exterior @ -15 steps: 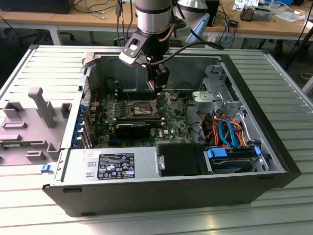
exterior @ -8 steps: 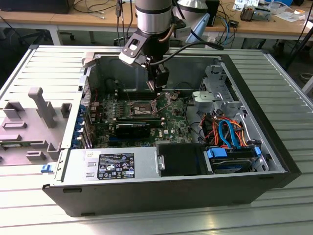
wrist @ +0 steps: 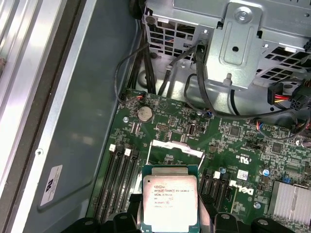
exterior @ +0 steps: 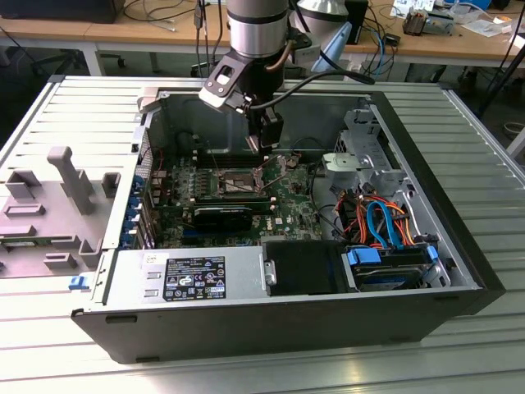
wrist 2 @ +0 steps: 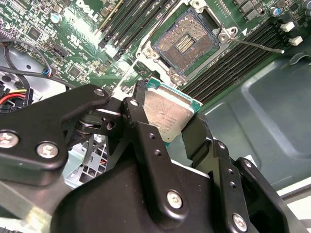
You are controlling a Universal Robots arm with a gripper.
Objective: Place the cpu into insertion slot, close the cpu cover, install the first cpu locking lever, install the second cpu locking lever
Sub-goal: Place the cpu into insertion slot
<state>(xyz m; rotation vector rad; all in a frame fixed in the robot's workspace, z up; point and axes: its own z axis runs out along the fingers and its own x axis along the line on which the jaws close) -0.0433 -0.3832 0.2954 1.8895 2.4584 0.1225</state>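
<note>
Silver-rimmed and dark at its centre, the insertion slot (exterior: 238,182) lies uncovered on the green motherboard (exterior: 287,213), a little to the exterior view's left of the arm's tool. Just right of it and higher up, the gripper (exterior: 267,146) hangs inside the open case with its two black fingers (wrist 2: 140,125) clamped on opposite edges of the cpu (wrist 2: 167,114). The chip is in the air, near the slot but not over it: the second wrist view shows the bare socket apart from the chip's far edge. The cpu is close to square, so no long axis can be told. Its dull metal top faces up towards the wrist in both wrist views, which suggests the contact side faces down at the board, with the plate roughly level or slightly tilted. The main risk is probably a skewed or offset landing, since corners that miss the socket frame could bend the fine contacts inside. A thin locking lever (wrist 2: 257,46) juts out beside the slot and could snag a finger. The edge grip looks narrow, so a knock might shift the chip. Farther to the exterior view's right, the drive cage (exterior: 361,164) and loose cables (exterior: 379,222) sit well apart from the tool.
</note>
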